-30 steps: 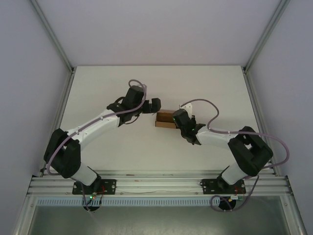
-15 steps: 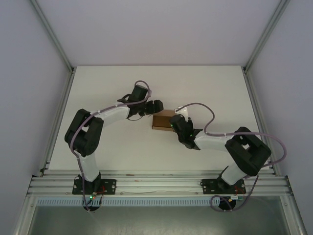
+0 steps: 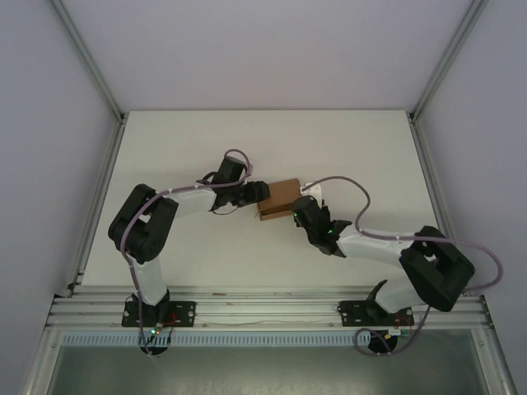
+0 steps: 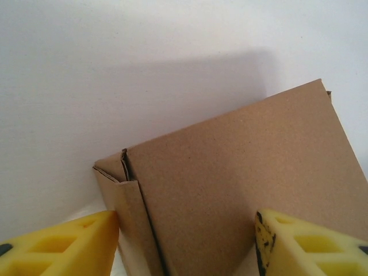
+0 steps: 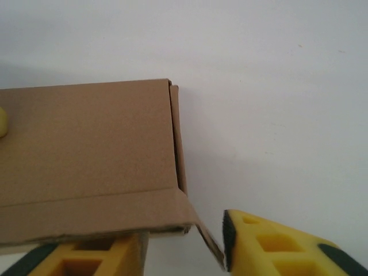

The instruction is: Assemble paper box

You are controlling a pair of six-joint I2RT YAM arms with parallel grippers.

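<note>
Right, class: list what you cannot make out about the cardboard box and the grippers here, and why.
Top external: paper box flaps too small to tell.
Left wrist: box's near part cut off by bottom edge.
Right wrist: one right finger partly hidden under box.

Top cam's mounted high behind the arm bases [image 3: 160, 313], looking down over the whole surface [image 3: 165, 148]. The 2 wrist cams sit super close, facing the same box [image 3: 278, 197] from opposite sides.

The paper box [image 3: 280, 196] lies on the table [image 3: 206, 140], flanked closely by the left end effector [image 3: 258, 192] and right end effector [image 3: 298, 212].
</note>
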